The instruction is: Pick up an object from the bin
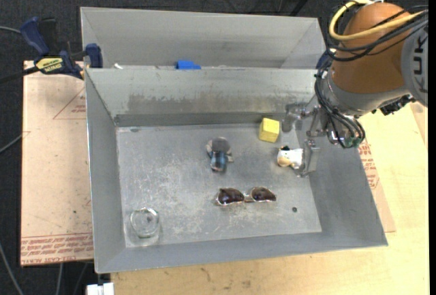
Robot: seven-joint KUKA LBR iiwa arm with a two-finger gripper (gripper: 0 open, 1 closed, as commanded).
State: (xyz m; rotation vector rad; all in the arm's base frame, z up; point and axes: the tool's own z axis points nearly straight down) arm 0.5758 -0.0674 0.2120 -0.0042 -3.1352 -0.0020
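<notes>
My gripper hangs low at the right side of the bin, under the orange-covered wrist. Right beside it, on its left and touching or nearly so, lies a small white and yellow toy-like object. A yellow cube rests a little further back and to the left, near the rear wall. Nothing visible is held in the gripper.
A small blue-grey object lies mid-bin. A pair of dark sunglasses sits toward the front. A clear glass cup stands in the front left corner. A blue item shows behind the rear partition.
</notes>
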